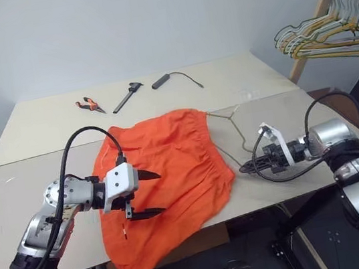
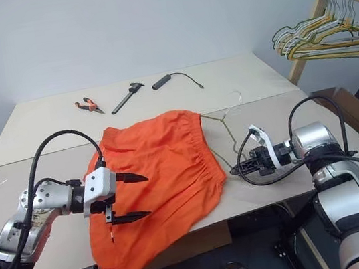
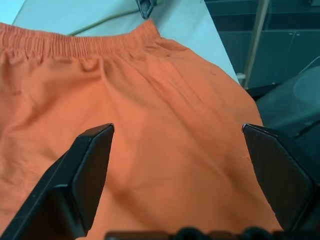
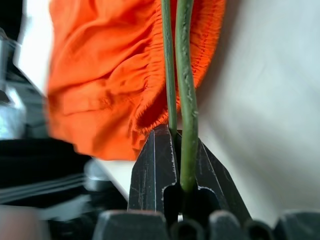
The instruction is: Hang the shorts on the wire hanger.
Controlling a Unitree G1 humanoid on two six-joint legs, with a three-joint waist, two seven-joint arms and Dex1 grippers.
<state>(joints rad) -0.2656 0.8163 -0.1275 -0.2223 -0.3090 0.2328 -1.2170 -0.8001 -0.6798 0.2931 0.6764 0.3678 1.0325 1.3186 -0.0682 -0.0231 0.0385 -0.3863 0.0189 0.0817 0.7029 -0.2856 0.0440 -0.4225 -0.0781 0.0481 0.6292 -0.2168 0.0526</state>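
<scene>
On the table [image 1: 37,176] the shorts [image 1: 172,176] lie spread, one leg drooping over its front edge. Above them hovers the left gripper [image 1: 149,193], fingers wide apart. Beside the waistband, the right gripper [image 4: 176,150] pinches the wire hanger [image 1: 229,127].

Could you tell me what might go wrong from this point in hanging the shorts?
The right gripper pinches only thin wire of the wire hanger, so it could twist or slip in the grip. The shorts droop over the table edge and could slide off. The left gripper hangs open above the fabric, holding nothing, so the shorts are unsecured if the hanger moves.
</scene>
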